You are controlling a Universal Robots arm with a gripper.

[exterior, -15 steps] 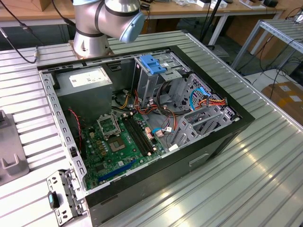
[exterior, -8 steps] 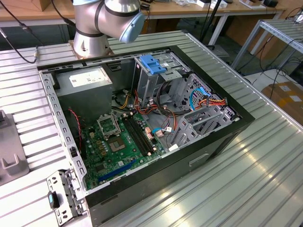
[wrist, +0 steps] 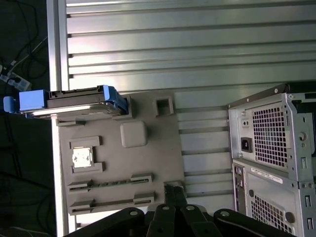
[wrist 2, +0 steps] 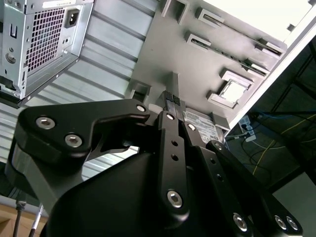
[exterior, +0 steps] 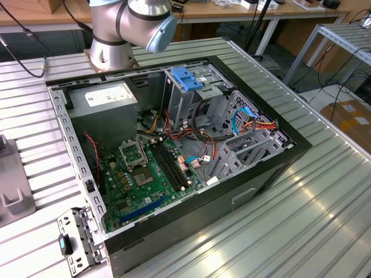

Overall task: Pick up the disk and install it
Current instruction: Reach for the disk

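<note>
Your tool (wrist: pixel 173 188) hangs over the ribbed metal worktop (exterior: pixel 301 220), with its tips at the edge of a flat grey tray (wrist: pixel 148 163). In the first wrist view the two fingertips (wrist: pixel 168 191) sit pressed together with nothing between them, so log it as closed and empty. The second wrist view looks along the tool (wrist 2: pixel 171 98) from behind its black linkage and shows the same narrow, joined tip. The tips do not touch the tray; they are held well above it. The disk (wrist: pixel 74 101), a dark drive in its bright blue carrier, stands on edge in a holder at the far end of that tray. It is well apart from the tool, with one blue end jutting past the tray's rim. Between the disk and the tool, the tray carries a raised square pad, a small silver chip (wrist: pixel 81 158) in a pocket, and two long slots. The computer case (wrist: pixel 276 148) stands just beside the tray, its vented rear panel toward the camera. In the exterior view the case (exterior: pixel 255 191) lies open on the worktop. Inside it are the green motherboard (exterior: pixel 145 179), a grey power supply box (exterior: pixel 104 101) with a white label, and a light-blue latch piece (exterior: pixel 188 78) on the metal cage. The arm (exterior: pixel 124 23) rises behind the case.
</note>
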